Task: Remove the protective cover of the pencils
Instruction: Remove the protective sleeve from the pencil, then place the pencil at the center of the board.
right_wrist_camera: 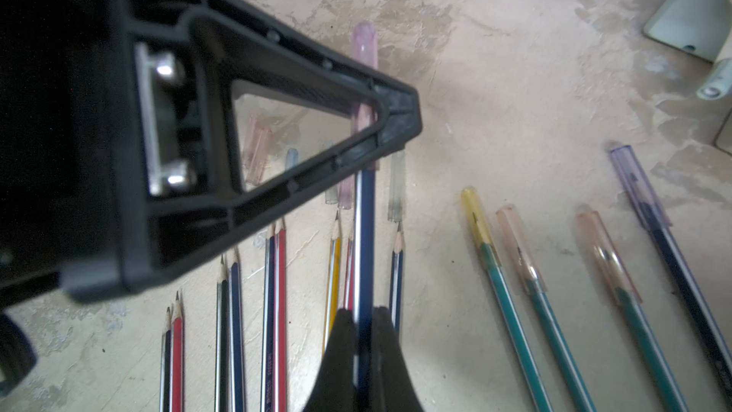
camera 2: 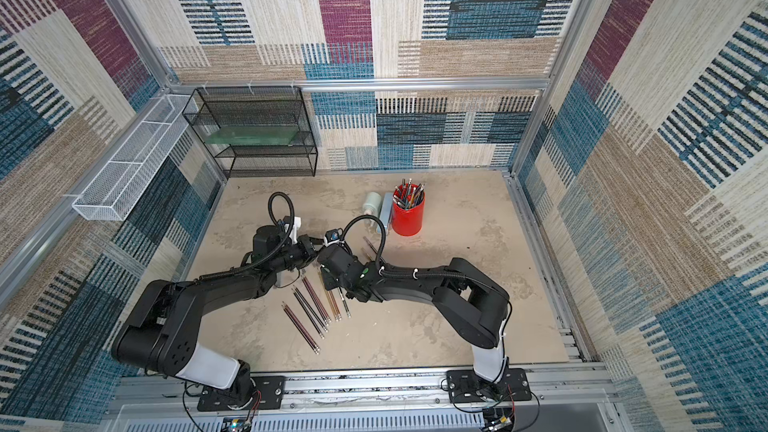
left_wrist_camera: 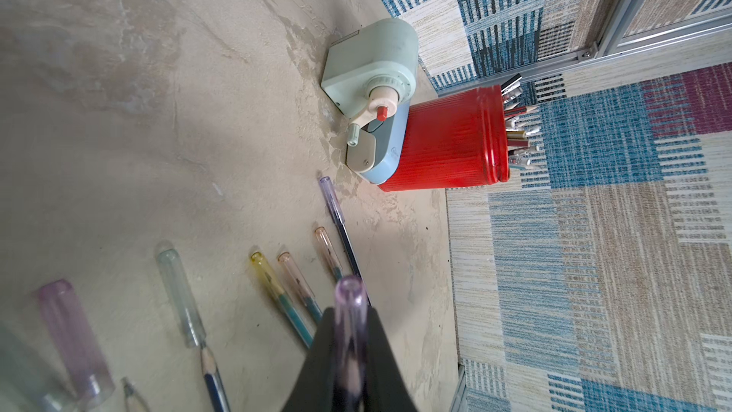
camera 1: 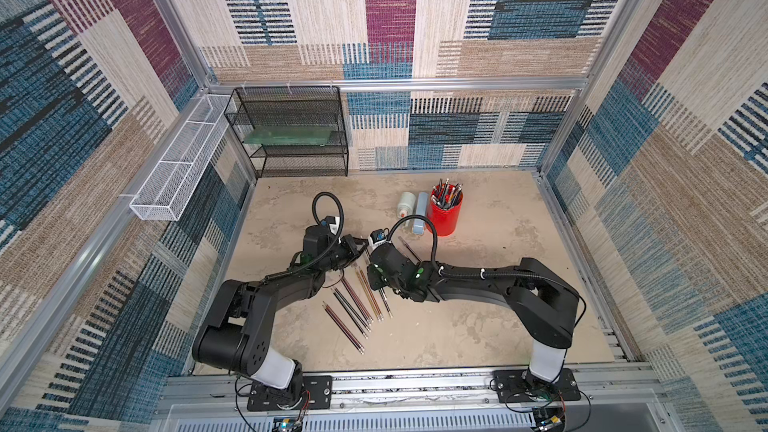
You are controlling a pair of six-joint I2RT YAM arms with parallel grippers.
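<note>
Only wrist views reveal the left tool [left_wrist_camera: 349, 325] pinching the purple cap [left_wrist_camera: 348, 295], the right tool [right_wrist_camera: 362, 323] pinching its blue pencil [right_wrist_camera: 366, 239]

A red cup [camera 1: 445, 214] full of pens [camera 1: 448, 194] stands near the desk's [camera 1: 519, 276] far edge, right of middle. A pale green sharpener [camera 1: 406, 202] and a blue sharpener [camera 1: 420, 219] sit just beside it, the blue one against it. A black mesh rack [camera 1: 291, 160] fills the far left corner, with a green board [camera 1: 286, 135] on its middle shelf.

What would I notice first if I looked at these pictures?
In the middle, the right gripper pinches a blue pencil, while the left gripper pinches its purple cap. Toward the back wall stands a bright red cup stuffed with pens and pencils.
</note>
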